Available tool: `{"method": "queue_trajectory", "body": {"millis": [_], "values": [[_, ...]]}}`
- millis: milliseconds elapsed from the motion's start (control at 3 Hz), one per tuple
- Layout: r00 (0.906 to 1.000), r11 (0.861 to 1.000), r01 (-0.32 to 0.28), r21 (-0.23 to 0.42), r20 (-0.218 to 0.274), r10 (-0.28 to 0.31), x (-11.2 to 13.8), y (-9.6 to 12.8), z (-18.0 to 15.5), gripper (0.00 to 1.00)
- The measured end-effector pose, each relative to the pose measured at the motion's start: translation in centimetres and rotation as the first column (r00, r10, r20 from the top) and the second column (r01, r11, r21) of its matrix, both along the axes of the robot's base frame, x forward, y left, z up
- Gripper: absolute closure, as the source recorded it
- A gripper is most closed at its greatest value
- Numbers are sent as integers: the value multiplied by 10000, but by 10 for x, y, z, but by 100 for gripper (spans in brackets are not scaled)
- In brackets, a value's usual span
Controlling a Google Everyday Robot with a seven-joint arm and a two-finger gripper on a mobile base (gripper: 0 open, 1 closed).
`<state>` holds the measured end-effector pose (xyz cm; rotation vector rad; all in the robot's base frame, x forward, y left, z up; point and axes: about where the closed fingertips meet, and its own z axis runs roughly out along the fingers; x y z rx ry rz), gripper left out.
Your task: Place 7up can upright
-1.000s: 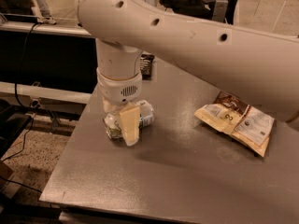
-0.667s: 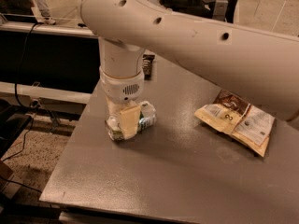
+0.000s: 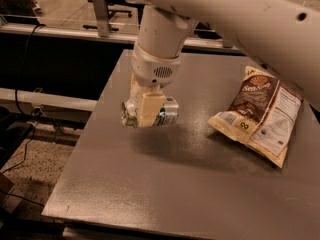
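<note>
The 7up can (image 3: 167, 112) is whitish-silver with green markings. It lies on its side, held in my gripper (image 3: 147, 110) a little above the grey table (image 3: 165, 184), over its left half. The cream fingers (image 3: 149, 109) are closed across the can's middle and hide much of it. The can's silver end points left and its other end sticks out to the right. The white arm comes down from the upper right and ends in the wrist just above the can.
A brown-and-cream snack bag (image 3: 260, 114) lies flat on the table's right side. The table's left and front edges drop to a speckled floor with black cables (image 3: 20, 149). A dark counter and rail run behind the table.
The can has been lifted off the table in my gripper and now hangs on its side above it. The arm has moved up, with more of the bag showing at right.
</note>
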<state>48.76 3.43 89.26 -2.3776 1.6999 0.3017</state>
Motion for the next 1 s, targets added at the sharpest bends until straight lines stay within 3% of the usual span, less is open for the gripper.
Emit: {"method": "queue_trajectory", "body": {"millis": [333,667,1000], "values": [[9933,9767,1045,1874,-678,-932,5,-10,37,100],[9812,9203,1709,3519,-1454,-1266,0,-9,64,100],[9647,8235,2389,5145,-2224,-1410,-10,-2,83,100]]}}
